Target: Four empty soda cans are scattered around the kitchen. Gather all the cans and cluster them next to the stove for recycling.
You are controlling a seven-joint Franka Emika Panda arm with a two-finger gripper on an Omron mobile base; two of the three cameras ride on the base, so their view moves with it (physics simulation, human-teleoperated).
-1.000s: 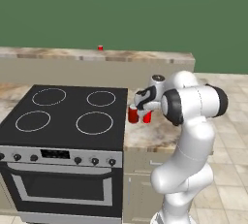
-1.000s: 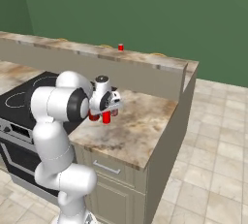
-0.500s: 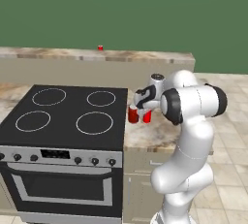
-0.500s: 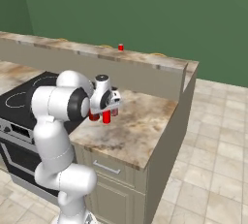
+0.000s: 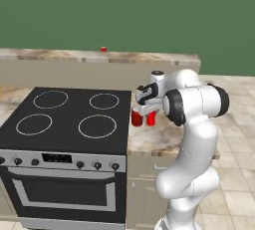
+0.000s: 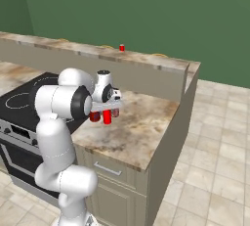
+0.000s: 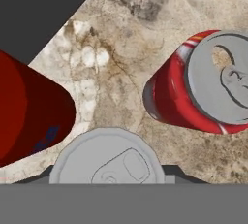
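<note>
Look at the centre of the left base view and you find the two-finger gripper point(image 5: 144, 110) of the white arm hanging low over the tan marbled stone counter point(image 5: 154, 137), just to the right of the wide black flat-top stove point(image 5: 64, 122) with its four white ring outlines. Directly beneath it stand small red cylindrical soda cans point(image 5: 137, 118), upright on the stone right beside the cooktop's right edge; you can count two there and three in the right base view, where the same cluster point(image 6: 106, 117) sits left of centre with the gripper point(image 6: 105, 106) on top of it. In the hand view you look straight down: a grey can top with its pull tab point(image 7: 107, 160) fills the bottom centre, right under the hand, a second can point(image 7: 206, 85) stands at the right of the frame, and a dark red can side point(image 7: 29, 114) crosses the left, with a black corner of the stove at the upper left. The finger tips are hidden by that near can top, so you cannot tell whether the gripper is clamped on it or let go. One more small red can point(image 5: 103, 49) stands alone on the raised stone ledge point(image 5: 149, 57) in the upper middle of the left base view, well apart from the cluster.
</note>
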